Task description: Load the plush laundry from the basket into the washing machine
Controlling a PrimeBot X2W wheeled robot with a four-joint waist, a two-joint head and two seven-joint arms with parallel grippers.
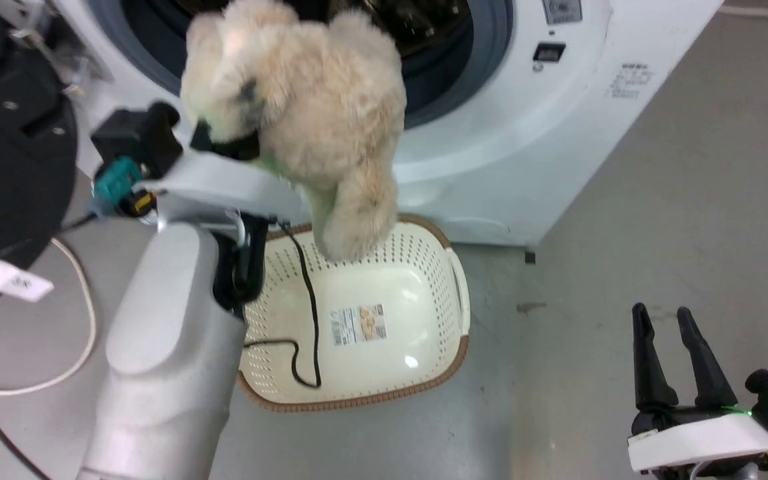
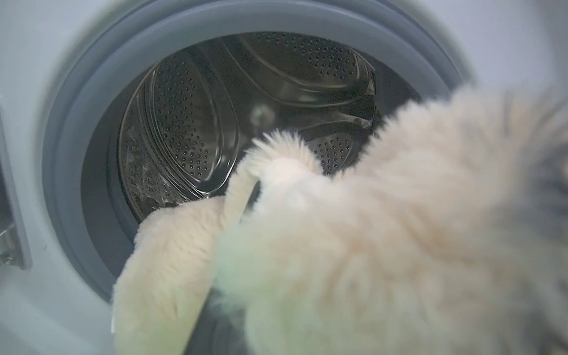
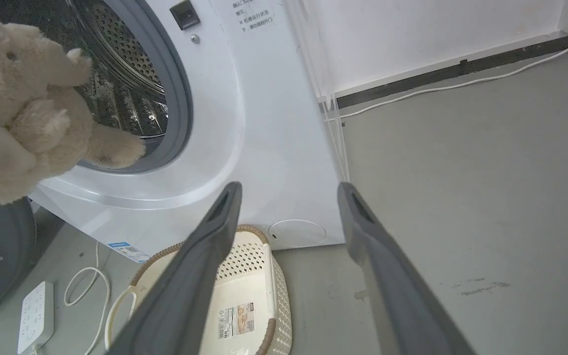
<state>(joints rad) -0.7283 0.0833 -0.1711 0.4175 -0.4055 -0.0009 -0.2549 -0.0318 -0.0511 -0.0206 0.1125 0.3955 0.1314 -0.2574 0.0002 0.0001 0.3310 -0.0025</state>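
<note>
The cream shaggy plush laundry (image 1: 317,100) hangs in the air in front of the washing machine's (image 1: 524,133) open round mouth, one limb dangling over the basket. My left gripper (image 1: 234,145) is shut on it from the left, its fingers buried in the fur. In the left wrist view the plush laundry (image 2: 387,222) sits just short of the shiny perforated drum (image 2: 190,113). The cream basket (image 1: 454,300) stands on the floor below the machine with only a label sticker inside. My right gripper (image 1: 661,312) is open at the lower right, well away; in its view the left finger covers part of the basket (image 3: 249,256).
The machine's black-rimmed door (image 1: 11,120) stands open at the left. A black cable (image 1: 311,313) from my left arm hangs above the basket. A white cord (image 1: 84,320) and a power strip (image 3: 35,315) lie on the floor at the left. Bare grey floor (image 1: 691,200) stretches to the right.
</note>
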